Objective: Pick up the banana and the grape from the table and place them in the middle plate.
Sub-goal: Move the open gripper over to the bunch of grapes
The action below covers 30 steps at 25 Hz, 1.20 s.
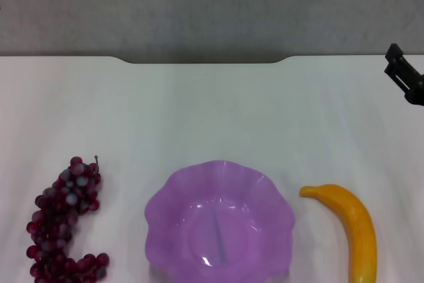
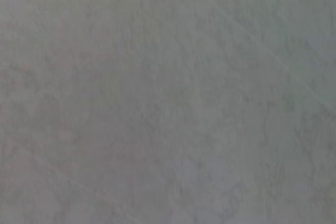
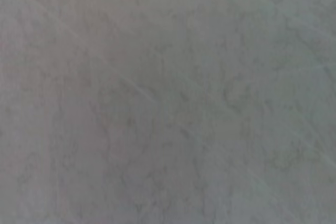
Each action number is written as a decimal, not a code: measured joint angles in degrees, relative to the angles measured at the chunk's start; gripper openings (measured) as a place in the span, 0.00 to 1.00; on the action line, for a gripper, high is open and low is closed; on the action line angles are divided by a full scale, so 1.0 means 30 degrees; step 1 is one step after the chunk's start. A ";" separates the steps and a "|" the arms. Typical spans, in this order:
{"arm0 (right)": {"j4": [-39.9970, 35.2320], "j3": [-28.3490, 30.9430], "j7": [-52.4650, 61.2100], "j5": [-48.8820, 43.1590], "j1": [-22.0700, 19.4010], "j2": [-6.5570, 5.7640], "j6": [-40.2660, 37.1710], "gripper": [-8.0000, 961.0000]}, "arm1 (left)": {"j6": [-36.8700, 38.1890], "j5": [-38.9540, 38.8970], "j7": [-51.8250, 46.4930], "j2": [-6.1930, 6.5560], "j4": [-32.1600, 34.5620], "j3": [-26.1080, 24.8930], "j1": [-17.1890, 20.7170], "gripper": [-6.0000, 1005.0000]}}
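- The banana [image 1: 351, 226] lies on the desk [image 1: 212, 111], just beside the middle plate [image 1: 173, 193] on the robot's right, apart from its rim, nearer the robot than the right gripper [image 1: 405, 79] and well apart from it.
- The grape [image 1: 65, 230] bunch lies on the opposite side of the plate, farther again from that gripper; the plate holds no fruit, so I judge neither pick has begun.
- The right gripper shows only as a dark part at the desk's right edge; I cannot tell whether it is wide or narrow.
- The left gripper is out of sight, and both wrist views show only a plain grey surface.
- Risks, as I judge them: the smooth curved banana could roll or slip from an off-centre grip; the grape bunch could sag or slip if caught by a few berries; a low carry could nudge the light plate's wavy rim.
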 joint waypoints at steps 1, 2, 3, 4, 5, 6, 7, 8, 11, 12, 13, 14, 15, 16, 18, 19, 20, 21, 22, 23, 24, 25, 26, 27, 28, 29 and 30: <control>-0.0002 0.0000 -0.0001 0.0000 0.0006 0.0001 0.0015 0.89 | -0.0008 -0.0001 -0.0004 -0.0019 0.0016 -0.0009 -0.0006 0.72; -0.0002 0.0001 -0.0003 0.0000 0.0012 -0.0003 0.0023 0.89 | -0.0086 0.0004 0.0000 -0.0057 0.0017 -0.0057 -0.0006 0.72; -0.0003 0.0000 -0.0004 0.0000 0.0019 -0.0009 0.0027 0.89 | -0.0344 0.0012 0.0027 -0.0097 -0.0019 -0.0152 -0.0002 0.72; -0.0003 0.0000 -0.0005 0.0000 0.0022 -0.0016 0.0040 0.89 | -0.0834 0.0018 0.0049 -0.0118 -0.0120 -0.0264 -0.0003 0.71; -0.0003 -0.0002 -0.0007 0.0000 0.0022 -0.0024 0.0064 0.89 | -0.1611 0.0026 0.0087 -0.0138 -0.0386 -0.0413 -0.0004 0.71; -0.0004 -0.0003 -0.0007 -0.0001 0.0021 -0.0029 0.0089 0.89 | -0.2611 0.0036 0.0171 -0.0142 -0.0800 -0.0524 0.0021 0.71; -0.0004 -0.0009 -0.0009 0.0000 0.0015 -0.0027 0.0102 0.89 | -0.3521 0.0043 0.0295 -0.0140 -0.1267 -0.0584 0.0045 0.71; -0.0011 -0.0009 -0.0009 0.0000 0.0002 -0.0029 0.0108 0.89 | -0.4835 0.0042 0.0658 -0.0158 -0.1991 -0.0605 0.0129 0.71; -0.0071 -0.0016 -0.0010 -0.0001 -0.0027 -0.0028 0.0113 0.89 | -0.8762 -0.0041 0.2135 -0.0633 -0.3769 -0.0867 0.0203 0.70; -0.0080 -0.0015 -0.0010 -0.0001 -0.0029 -0.0030 0.0118 0.89 | -1.0404 -0.0135 0.2873 -0.0945 -0.4429 -0.1088 0.0151 0.70; -0.0087 -0.0016 -0.0010 0.0000 -0.0031 -0.0029 0.0127 0.89 | -1.1716 -0.0323 0.3732 -0.1274 -0.4898 -0.1342 0.0038 0.70; -0.0097 -0.0015 -0.0010 -0.0001 -0.0032 -0.0030 0.0136 0.89 | -1.3072 -0.0703 0.4741 -0.1593 -0.5323 -0.1630 -0.0100 0.69; -0.0115 -0.0016 -0.0010 -0.0001 -0.0034 -0.0028 0.0146 0.89 | -1.4882 -0.1395 0.6357 -0.2170 -0.5885 -0.2159 -0.0393 0.69; -0.0128 -0.0016 -0.0010 0.0000 -0.0032 -0.0029 0.0154 0.89 | -1.6064 -0.2001 0.7539 -0.2591 -0.6071 -0.2659 -0.0620 0.69; -0.0143 -0.0016 -0.0010 -0.0001 -0.0002 -0.0029 0.0164 0.89 | -1.8789 -0.3549 1.0254 -0.3706 -0.6302 -0.4080 -0.1277 0.69; -0.0146 -0.0022 -0.0010 -0.0001 0.0025 -0.0030 0.0165 0.89 | -2.0472 -0.4353 1.1814 -0.4447 -0.6302 -0.5108 -0.1786 0.69; -0.0156 -0.0033 -0.0010 0.0000 0.0045 -0.0036 0.0166 0.89 | -2.1588 -0.4813 1.2753 -0.4983 -0.6272 -0.5809 -0.2137 0.68; -0.0167 -0.0043 -0.0010 -0.0001 0.0064 -0.0043 0.0167 0.89 | -2.3287 -0.5130 1.3919 -0.5574 -0.6180 -0.6664 -0.2748 0.68; -0.0195 -0.0074 -0.0010 -0.0001 0.0093 -0.0053 0.0167 0.89 | -2.4214 -0.5144 1.4380 -0.5743 -0.6065 -0.6939 -0.3131 0.67; -0.0219 -0.0096 -0.0010 -0.0001 0.0109 -0.0056 0.0167 0.89 | -2.5005 -0.5084 1.4638 -0.5813 -0.5913 -0.7113 -0.3567 0.65; -0.0239 -0.0119 -0.0010 -0.0001 0.0124 -0.0058 0.0168 0.89 | -2.5594 -0.4860 1.4508 -0.5756 -0.5568 -0.7113 -0.4112 0.64; -0.0241 -0.0127 -0.0010 -0.0001 0.0131 -0.0057 0.0167 0.89 | -2.5937 -0.4594 1.4323 -0.5716 -0.5284 -0.7085 -0.4497 0.62; -0.0242 -0.0136 -0.0010 -0.0002 0.0136 -0.0058 0.0168 0.89 | -2.6183 -0.4240 1.4179 -0.5715 -0.4962 -0.7058 -0.4875 0.61; -0.0246 -0.0170 -0.0011 -0.0016 0.0143 -0.0058 0.0168 0.89 | -2.6473 -0.3681 1.4003 -0.5728 -0.4635 -0.6988 -0.5246 0.61; -0.0277 -0.0202 -0.0016 -0.0055 0.0152 -0.0058 0.0168 0.89 | -2.6718 -0.3142 1.3823 -0.5759 -0.4309 -0.6874 -0.5596 0.61; -0.0311 -0.0229 -0.0022 -0.0099 0.0158 -0.0058 0.0167 0.89 | -2.6942 -0.2493 1.3551 -0.5760 -0.3935 -0.6717 -0.5939 0.61; -0.0349 -0.0261 -0.0026 -0.0165 0.0158 -0.0058 0.0168 0.89 | -2.7124 -0.1950 1.3354 -0.5761 -0.3545 -0.6575 -0.6274 0.61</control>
